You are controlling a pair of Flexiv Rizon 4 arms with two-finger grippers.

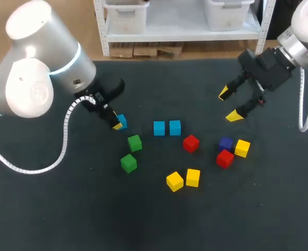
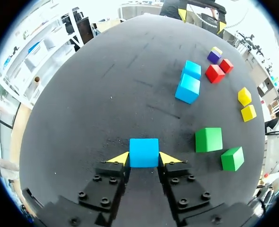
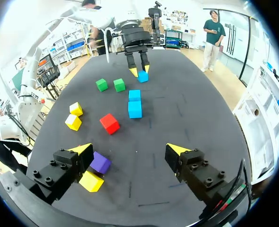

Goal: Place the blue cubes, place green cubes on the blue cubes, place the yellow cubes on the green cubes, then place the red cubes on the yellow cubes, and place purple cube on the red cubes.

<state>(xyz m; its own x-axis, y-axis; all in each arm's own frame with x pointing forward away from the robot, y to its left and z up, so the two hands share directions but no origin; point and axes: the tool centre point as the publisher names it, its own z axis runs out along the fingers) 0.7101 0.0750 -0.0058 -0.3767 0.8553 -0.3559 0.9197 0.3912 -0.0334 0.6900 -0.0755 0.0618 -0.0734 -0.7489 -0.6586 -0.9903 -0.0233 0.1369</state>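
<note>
Left gripper [image 2: 144, 161] clamps a plain blue cube [image 2: 144, 150] at the fingertips only. So shallow a hold could let it twist loose. Right gripper [image 1: 228, 105] stands wide, empty.

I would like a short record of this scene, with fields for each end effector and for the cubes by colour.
left end effector: shut on a blue cube
right end effector: open, holding nothing
other blue cubes: two, side by side
green cubes: two, apart
yellow cubes: three
red cubes: two
purple cube: one, by a red cube
stacks: none yet
</note>
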